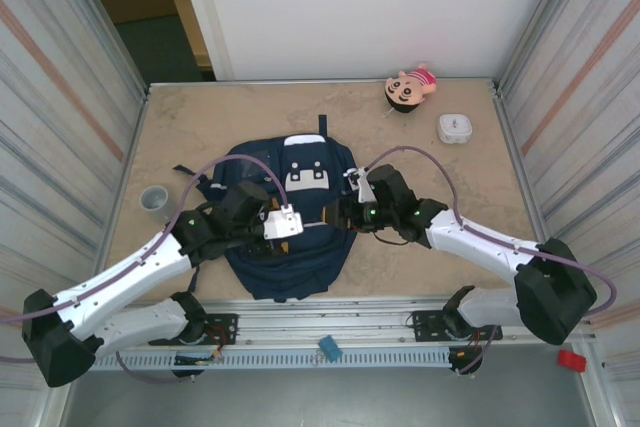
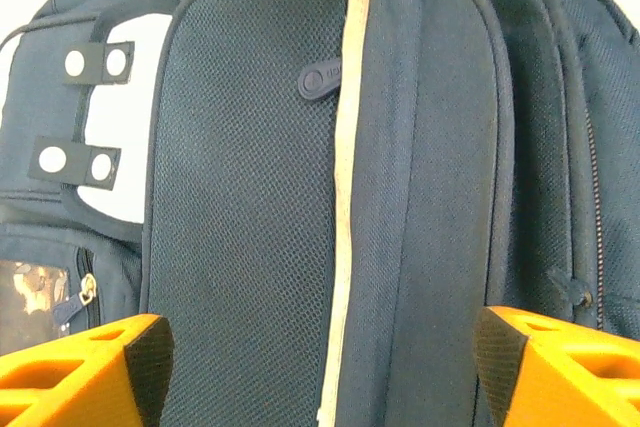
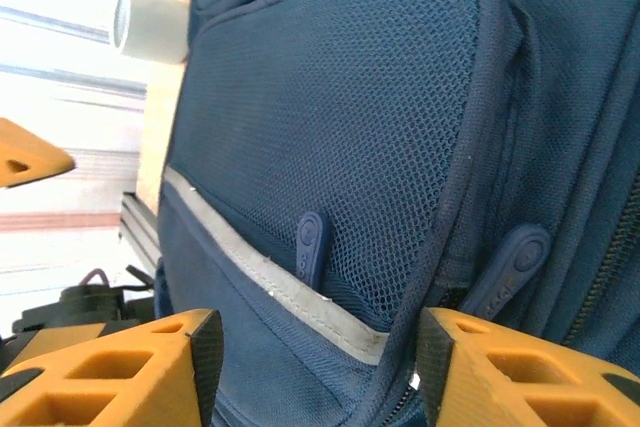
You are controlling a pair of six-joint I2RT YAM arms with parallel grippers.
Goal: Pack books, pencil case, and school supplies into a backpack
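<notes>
The backpack (image 1: pixel 300 247) lies flat in the middle of the table (image 1: pixel 200 117), front up, its pockets apparently zipped shut. The left fingers (image 2: pixel 90 367) stand wide over the front pocket's mesh, holding nothing. The right fingers (image 3: pixel 130 367) stand partly apart just short of two zipper pulls (image 3: pixel 312 245), also empty. If they close on mesh or piping instead of a pull, the fabric would likely bunch and drag the whole bag. The two arms are close enough to collide. Count: one backpack, several pulls, one grey cup (image 1: pixel 153 197), one white box (image 1: pixel 455 128), one doll (image 1: pixel 410 85).
</notes>
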